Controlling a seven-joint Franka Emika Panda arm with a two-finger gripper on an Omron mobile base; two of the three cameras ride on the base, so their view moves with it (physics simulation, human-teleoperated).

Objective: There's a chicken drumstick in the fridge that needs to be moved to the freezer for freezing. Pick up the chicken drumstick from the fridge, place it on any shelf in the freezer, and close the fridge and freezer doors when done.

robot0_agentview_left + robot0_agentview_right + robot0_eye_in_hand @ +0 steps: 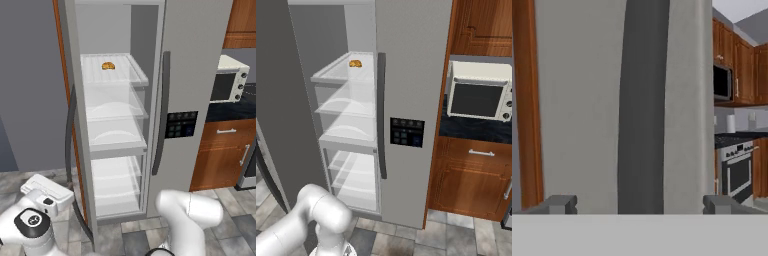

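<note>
Spotted small golden-brown chicken drumstick (pixel 108 65) lying on top clear shelf (pixel 135 75) of open tall grey compartment. Looked light, firm, probably greasy-slick – best pinched across thick meaty end. Dark two-finger gripper (pixel 640 204) sat wide apart, empty, facing dark vertical door handle (pixel 643 105).

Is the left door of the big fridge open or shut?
Open. The left door is swung out, showing white shelves inside.

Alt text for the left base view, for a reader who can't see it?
An open tall compartment with white shelves holds a small golden chicken drumstick on its top shelf. The neighbouring door, with a dark handle and control panel, is shut; a toaster oven sits on the counter beyond.
</note>
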